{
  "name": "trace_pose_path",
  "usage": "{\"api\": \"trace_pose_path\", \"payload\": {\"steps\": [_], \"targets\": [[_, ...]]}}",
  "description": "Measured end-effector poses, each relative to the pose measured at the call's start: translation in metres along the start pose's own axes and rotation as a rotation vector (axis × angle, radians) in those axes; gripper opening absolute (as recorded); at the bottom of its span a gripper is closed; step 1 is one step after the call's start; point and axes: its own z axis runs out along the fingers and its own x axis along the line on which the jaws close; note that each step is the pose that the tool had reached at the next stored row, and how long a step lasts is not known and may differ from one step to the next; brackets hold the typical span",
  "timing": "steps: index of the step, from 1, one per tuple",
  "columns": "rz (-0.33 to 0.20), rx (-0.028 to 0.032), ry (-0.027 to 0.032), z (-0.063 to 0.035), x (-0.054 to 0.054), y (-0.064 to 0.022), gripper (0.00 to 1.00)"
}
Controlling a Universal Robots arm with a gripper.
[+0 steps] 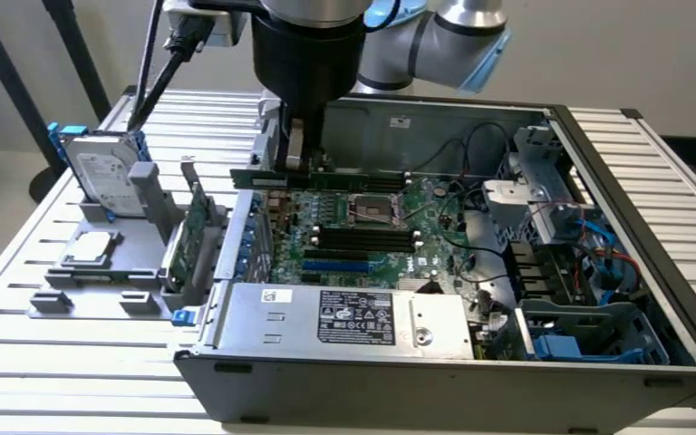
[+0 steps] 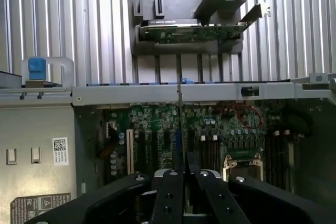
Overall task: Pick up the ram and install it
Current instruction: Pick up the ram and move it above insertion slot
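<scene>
Ram (image 1: pixel 323 178): green board with a row of black chips.
Fingers (image 2: pixel 170 198): matte black.
Motherboard (image 1: pixel 379 213): green, with long black slots (image 1: pixel 366 240) and one blue slot (image 1: pixel 333 266).
Power supply (image 1: pixel 348 313): silver-grey, with a black label printed in white and a small white label.
Computer case (image 1: pixel 445 385): dark grey.
Hard drive (image 1: pixel 104 172): silver, in a blue frame.
Expansion card (image 1: pixel 197 237): green.
Holder (image 1: pixel 88 294): plain grey.
Counter (image 1: pixel 70 372): pale silver, ribbed in parallel stripes.
Arm (image 1: pixel 445 36): silver with light blue caps.
</scene>
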Motion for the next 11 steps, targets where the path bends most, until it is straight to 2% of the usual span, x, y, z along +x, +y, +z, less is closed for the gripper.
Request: {"api": "trace_pose_path", "payload": {"steps": [5,11], "targets": [[0.0,-0.0001,-0.0001,0.0026,-0.009,-0.0165,0.14],[0.0,0.0001,0.0005,0.0119,-0.034,-0.026,0.14]]}}
